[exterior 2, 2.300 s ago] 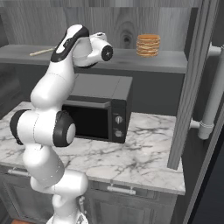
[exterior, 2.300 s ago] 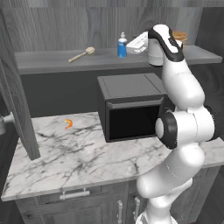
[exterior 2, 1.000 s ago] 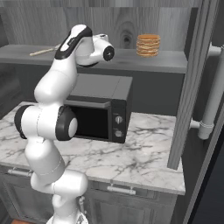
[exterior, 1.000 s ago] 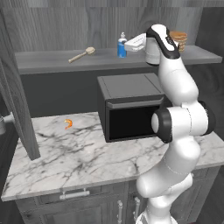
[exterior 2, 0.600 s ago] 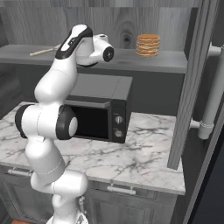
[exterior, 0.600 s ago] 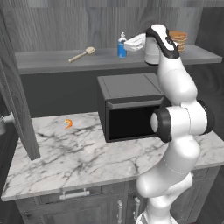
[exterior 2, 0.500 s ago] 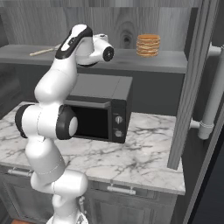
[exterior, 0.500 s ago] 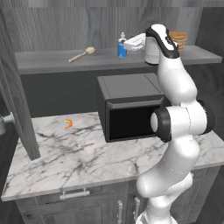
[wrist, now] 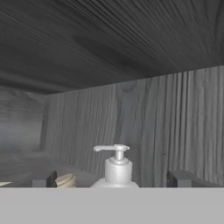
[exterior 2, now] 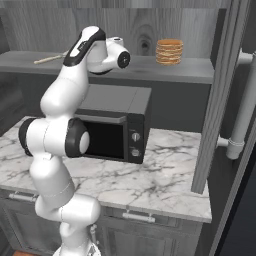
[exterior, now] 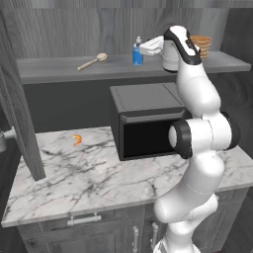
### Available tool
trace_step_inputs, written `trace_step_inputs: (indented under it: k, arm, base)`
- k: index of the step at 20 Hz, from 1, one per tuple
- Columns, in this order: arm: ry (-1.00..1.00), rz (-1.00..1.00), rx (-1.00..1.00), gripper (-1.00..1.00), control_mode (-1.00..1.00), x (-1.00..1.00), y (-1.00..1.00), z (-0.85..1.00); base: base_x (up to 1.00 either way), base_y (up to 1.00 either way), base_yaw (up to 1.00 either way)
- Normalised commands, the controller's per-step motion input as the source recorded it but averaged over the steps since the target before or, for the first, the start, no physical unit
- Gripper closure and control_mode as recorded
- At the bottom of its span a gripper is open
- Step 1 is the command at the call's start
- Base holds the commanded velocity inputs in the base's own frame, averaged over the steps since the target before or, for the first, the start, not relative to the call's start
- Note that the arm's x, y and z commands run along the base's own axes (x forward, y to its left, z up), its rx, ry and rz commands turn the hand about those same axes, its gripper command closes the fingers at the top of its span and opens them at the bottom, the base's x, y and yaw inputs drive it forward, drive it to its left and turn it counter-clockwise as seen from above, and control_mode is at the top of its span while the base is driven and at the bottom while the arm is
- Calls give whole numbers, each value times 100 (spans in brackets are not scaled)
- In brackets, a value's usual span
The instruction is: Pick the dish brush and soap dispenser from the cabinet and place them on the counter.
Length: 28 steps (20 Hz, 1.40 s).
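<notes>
The soap dispenser (exterior: 137, 56), a small blue bottle with a white pump, stands on the cabinet's grey shelf (exterior: 49, 69). My gripper (exterior: 143, 49) reaches in from the right, level with the pump and open. In the hand view the white pump of the soap dispenser (wrist: 117, 166) rises between my two finger tips (wrist: 45, 179), apart from both; my gripper (wrist: 113, 180) is open but still short of it. The dish brush (exterior: 92, 61) lies on the shelf left of the bottle, and its round head (wrist: 65, 180) shows low in the hand view. The brush handle (exterior 2: 50, 59) pokes out behind my arm. The counter (exterior: 64, 173) lies below.
A black microwave (exterior: 147, 120) sits on the counter under the shelf. A stack of tan discs (exterior 2: 169, 52) stands on the shelf to the right. A small orange curled item (exterior: 77, 140) lies on the marble. Cabinet doors (exterior: 19, 123) (exterior 2: 220, 95) hang open at both sides.
My hand has crept a little left along the shelf toward the soap dispenser. The jaws have stayed open; bottle and brush have not moved.
</notes>
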Motion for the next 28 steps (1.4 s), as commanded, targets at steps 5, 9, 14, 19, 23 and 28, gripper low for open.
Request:
trace_step_inputs:
  k: [5,9,14,19,23,28]
  arm:
    - [0,0,0,-100,-100,12,0,0]
    - [0,0,0,-100,-100,20,2,0]
    - [0,0,0,-100,-100,19,4,0]
    - [0,0,0,-100,-100,10,10,0]
    - [0,0,0,-100,-100,10,11,0]
    - [0,0,0,-100,-100,11,10,0]
  base:
    - [0,0,0]
    - [0,0,0]
    - [0,0,0]
    - [0,0,0]
    - [0,0,0]
    - [0,0,0]
